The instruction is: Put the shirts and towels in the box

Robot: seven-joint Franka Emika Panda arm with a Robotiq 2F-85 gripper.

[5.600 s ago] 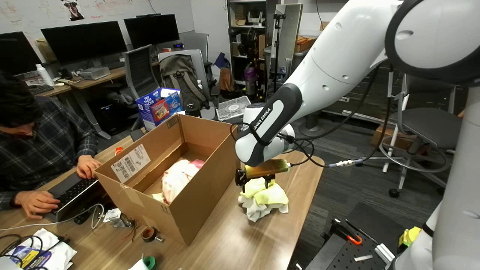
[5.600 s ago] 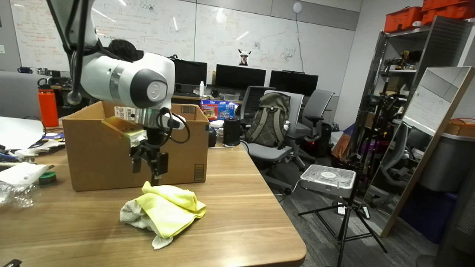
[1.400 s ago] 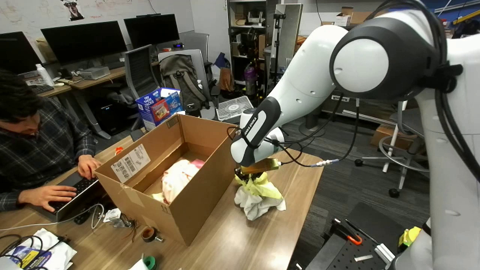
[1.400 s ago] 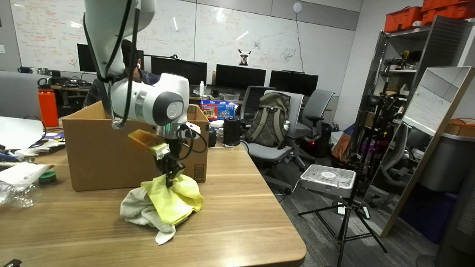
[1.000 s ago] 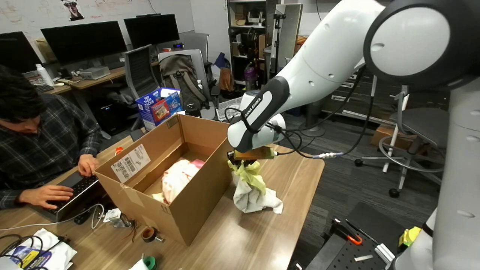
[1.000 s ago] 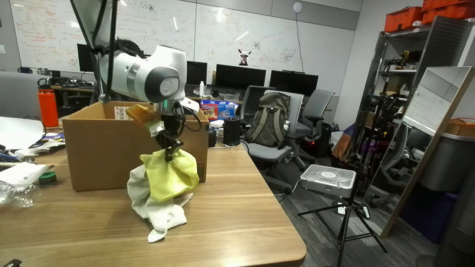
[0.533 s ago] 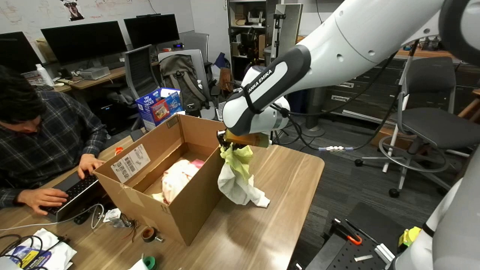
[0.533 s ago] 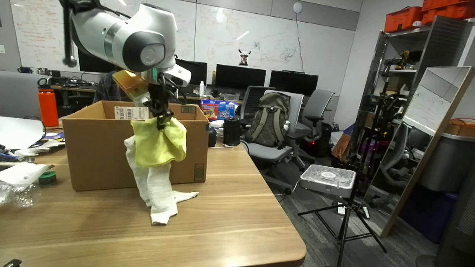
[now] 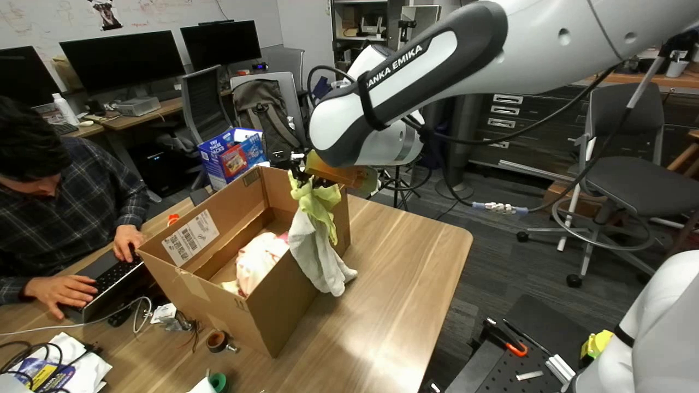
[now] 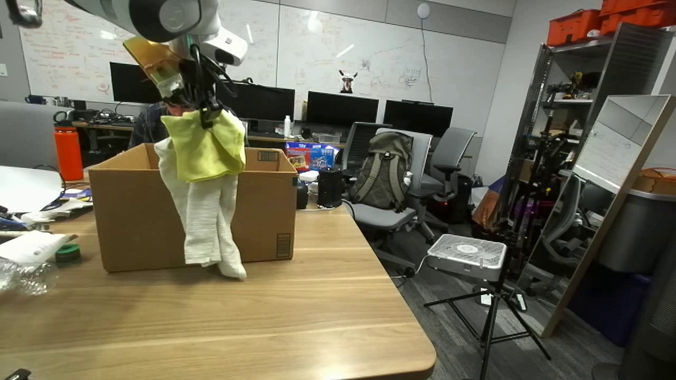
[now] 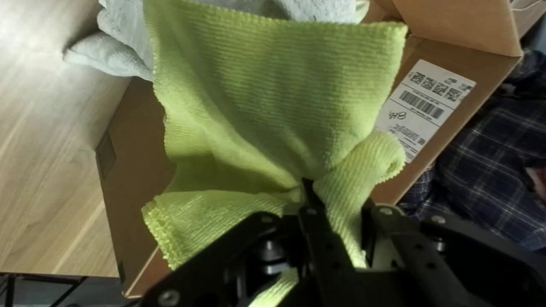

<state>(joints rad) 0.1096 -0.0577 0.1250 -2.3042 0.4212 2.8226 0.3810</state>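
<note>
My gripper (image 9: pixel 303 176) is shut on a bunched yellow towel (image 10: pixel 203 153), high beside the near rim of the cardboard box (image 9: pixel 289 305). In the wrist view folds of the yellow towel (image 11: pixel 273 94) spread around the fingers. A white towel (image 10: pixel 203 221) hangs below it, outside the box wall; whether the fingers pinch it too is hidden. Its lower end dangles close to the tabletop, and I cannot tell whether it touches. Inside the box lies a crumpled pale pink cloth (image 9: pixel 259 262), perhaps a shirt, with a yellowish bit at its edge.
A person (image 9: pixel 71 207) types on a laptop (image 9: pixel 109 281) right behind the box. Tape rolls (image 9: pixel 217 341), cables and plastic bags (image 9: pixel 60 360) lie near the box's end. An orange bottle (image 10: pixel 68 153) stands on the table. The table edge (image 9: pixel 456 273) drops off beyond.
Several seconds ago the gripper stood open above the towels on the table. It has since shut on the yellow one. Over the last second it rose and moved toward the box, lifting both.
</note>
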